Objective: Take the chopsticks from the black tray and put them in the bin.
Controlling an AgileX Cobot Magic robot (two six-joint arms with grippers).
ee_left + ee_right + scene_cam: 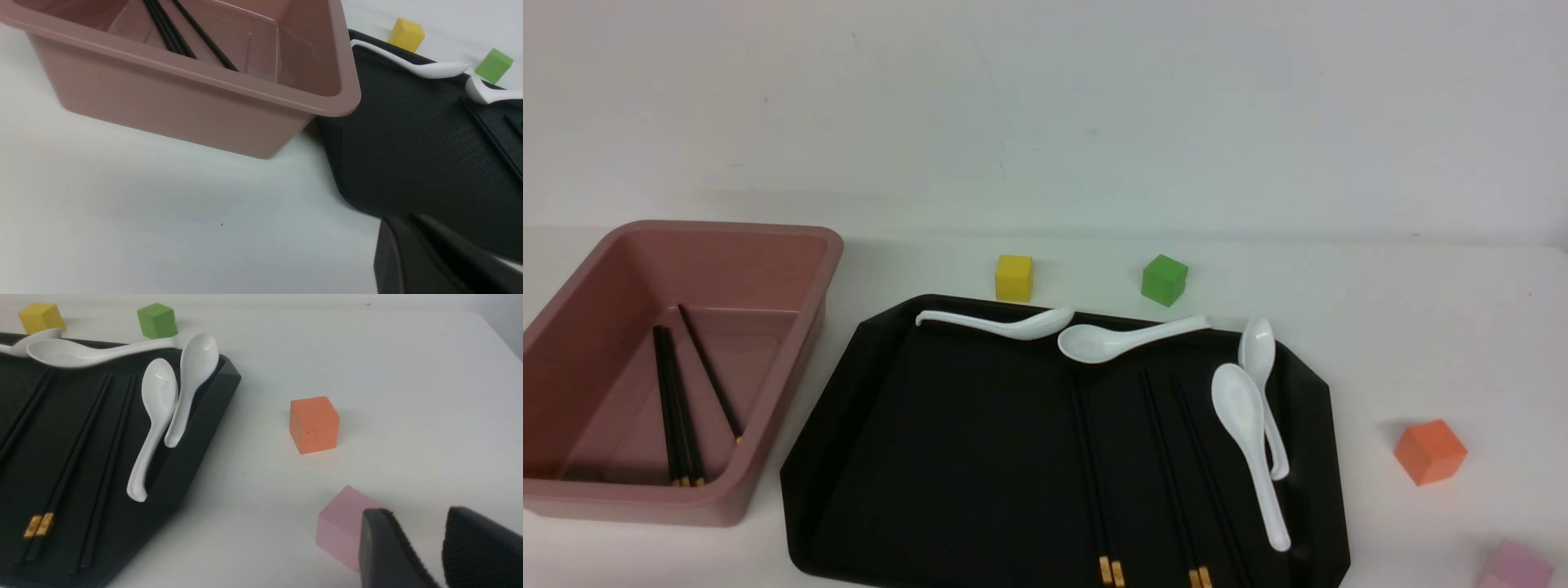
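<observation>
Three chopsticks (pixel 678 400) lie in bin (pixel 792 245); two pairs are left on tray (pixel 931 457), well ahead of right hand (pixel 416 547), seen open; left hand (pixel 412 249) is shut on nothing.

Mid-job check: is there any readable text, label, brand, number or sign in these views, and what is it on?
None readable in any view.
The chopsticks on the black tray carry gold bands with a faint embossed pattern, too small and blurred to read.
The bin, the spoons and the colored cubes show no markings.
</observation>
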